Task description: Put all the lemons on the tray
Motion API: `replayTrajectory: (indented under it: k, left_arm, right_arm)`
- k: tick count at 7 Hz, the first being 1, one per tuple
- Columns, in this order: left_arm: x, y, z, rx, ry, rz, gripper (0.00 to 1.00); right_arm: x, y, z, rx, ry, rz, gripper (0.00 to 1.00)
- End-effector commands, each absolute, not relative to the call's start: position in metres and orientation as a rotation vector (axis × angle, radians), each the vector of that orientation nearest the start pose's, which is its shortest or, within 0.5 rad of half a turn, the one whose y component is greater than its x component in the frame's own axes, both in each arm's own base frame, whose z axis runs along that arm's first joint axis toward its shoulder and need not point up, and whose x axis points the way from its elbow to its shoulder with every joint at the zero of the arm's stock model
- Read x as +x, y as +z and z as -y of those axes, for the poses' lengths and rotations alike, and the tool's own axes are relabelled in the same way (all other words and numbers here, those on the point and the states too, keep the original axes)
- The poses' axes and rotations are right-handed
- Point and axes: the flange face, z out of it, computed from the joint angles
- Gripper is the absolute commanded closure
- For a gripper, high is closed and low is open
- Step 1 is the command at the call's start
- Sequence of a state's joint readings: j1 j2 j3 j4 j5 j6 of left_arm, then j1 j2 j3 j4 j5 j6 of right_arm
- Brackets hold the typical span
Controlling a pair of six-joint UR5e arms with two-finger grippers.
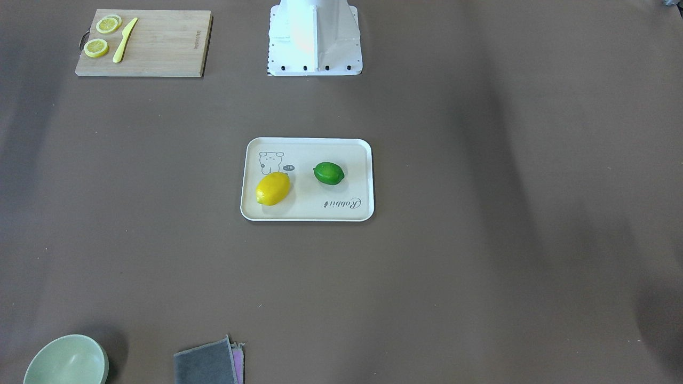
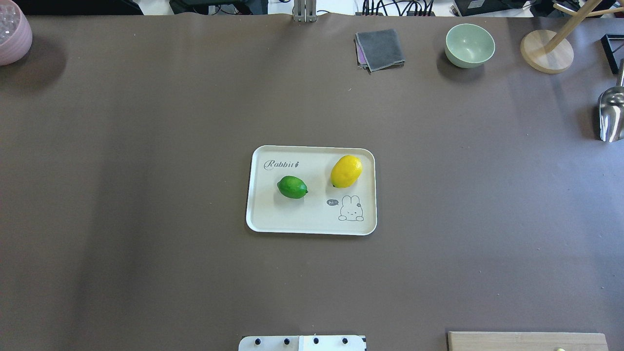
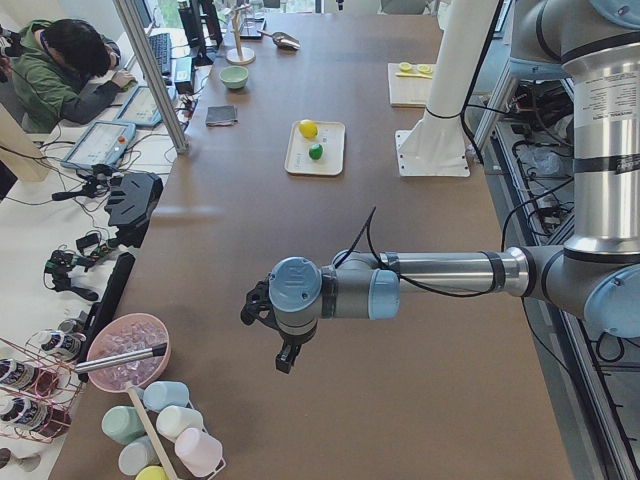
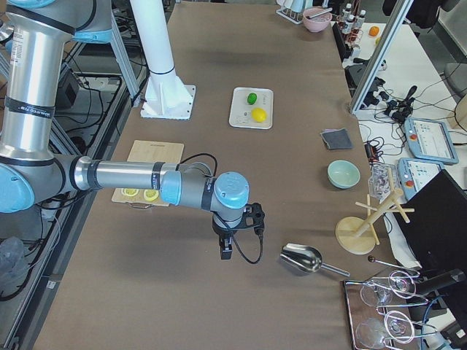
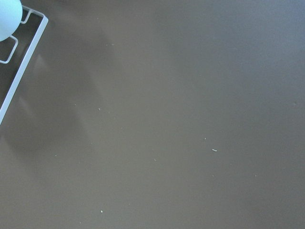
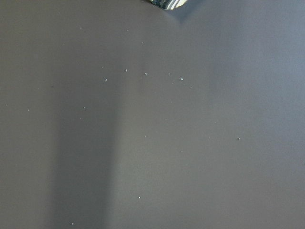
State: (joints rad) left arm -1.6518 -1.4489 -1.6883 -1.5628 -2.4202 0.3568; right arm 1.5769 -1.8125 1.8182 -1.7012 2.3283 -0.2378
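The yellow lemon (image 1: pixel 273 188) (image 2: pixel 346 171) and the green lemon (image 1: pixel 328 173) (image 2: pixel 292 187) both lie inside the cream tray (image 1: pixel 309 212) (image 2: pixel 302 217) at the middle of the table, apart from each other. My left gripper (image 3: pixel 285 355) shows only in the exterior left view, far from the tray near the table's left end; I cannot tell if it is open or shut. My right gripper (image 4: pixel 226 248) shows only in the exterior right view, near the table's right end; I cannot tell its state either. Both wrist views show mostly bare table.
A bamboo cutting board (image 1: pixel 160 45) holds lemon slices (image 1: pixel 96 48) and a yellow knife (image 1: pixel 124 40). A green bowl (image 2: pixel 469 45), grey cloth (image 2: pixel 380 48), wooden stand (image 2: pixel 546 51), metal scoop (image 2: pixel 612 114) and pink bowl (image 2: pixel 12 31) stand along the edges.
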Motion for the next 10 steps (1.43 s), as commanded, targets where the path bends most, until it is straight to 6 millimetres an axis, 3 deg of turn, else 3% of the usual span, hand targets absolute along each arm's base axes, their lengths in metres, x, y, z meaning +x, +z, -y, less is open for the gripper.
replayTrajectory:
  k: [1,3,5,10]
  left_arm:
    - [-0.096,0.638,0.445,0.103,0.163,-0.818,0.0]
    - [-0.101,0.648,0.435,0.083,0.167,-0.751,0.0]
    - [-0.1,0.629,0.424,0.12,0.183,-0.75,0.0]
    - [-0.101,0.624,0.424,0.133,0.186,-0.747,0.0]
  right_arm:
    - [0.067,0.658,0.378,-0.029,-0.171,0.77,0.0]
    - [0.067,0.658,0.378,-0.029,-0.171,0.77,0.0]
    - [0.067,0.658,0.378,-0.029,-0.171,0.774,0.0]
    - [0.066,0.659,0.376,-0.031,-0.169,0.787,0.0]
